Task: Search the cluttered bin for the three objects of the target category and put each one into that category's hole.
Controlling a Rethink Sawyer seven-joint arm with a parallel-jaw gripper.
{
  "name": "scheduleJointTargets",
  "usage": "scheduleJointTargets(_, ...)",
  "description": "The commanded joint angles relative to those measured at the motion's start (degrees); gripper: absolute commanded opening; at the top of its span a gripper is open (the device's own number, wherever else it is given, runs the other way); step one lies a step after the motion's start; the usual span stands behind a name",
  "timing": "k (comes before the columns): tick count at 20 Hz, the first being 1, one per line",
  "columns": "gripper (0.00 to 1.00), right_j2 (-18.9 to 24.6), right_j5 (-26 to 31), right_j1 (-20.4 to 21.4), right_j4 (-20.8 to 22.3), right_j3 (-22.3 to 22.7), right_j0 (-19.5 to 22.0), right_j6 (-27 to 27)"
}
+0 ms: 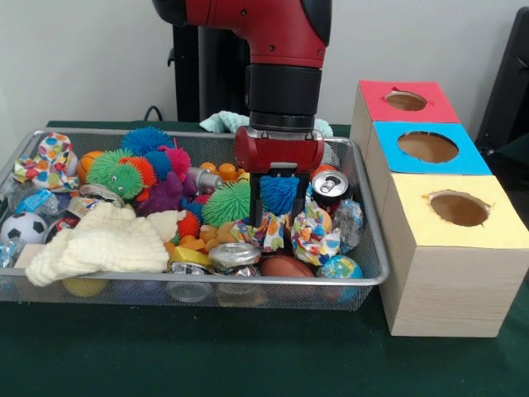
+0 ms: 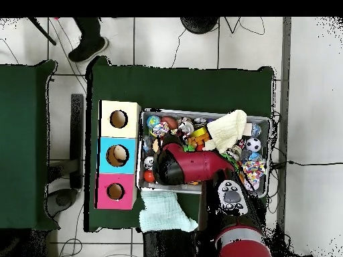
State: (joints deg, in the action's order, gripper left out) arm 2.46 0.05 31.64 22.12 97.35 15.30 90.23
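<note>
The bin (image 1: pixel 369 273) sits on the table's left, holding mixed clutter. One gripper (image 1: pixel 274 217) is lowered into its right half, fingers spread over crumpled polka-dot paper. Three boxes (image 1: pixel 450 273) stand right of it: red, blue and yellow tops, one hole each.

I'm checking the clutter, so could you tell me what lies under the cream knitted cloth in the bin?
Under the cream cloth in the bin, only a yellow object's edge shows; the rest is covered.

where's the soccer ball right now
In the front view, the small black-and-white soccer ball lies at the left end of the silver wire mesh bin, just left of the cream knitted cloth.
</note>
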Motion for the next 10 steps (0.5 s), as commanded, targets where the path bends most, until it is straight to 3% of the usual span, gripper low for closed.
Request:
scheduleJointTargets(1, 1.00, 1.14, 2.42, -1.62, 3.53, -4.00, -0.57, 2.44)
scheduleJointTargets(10, 1.00, 1.16, 3.68, -1.79, 4.16, -4.59, -0.76, 2.29)
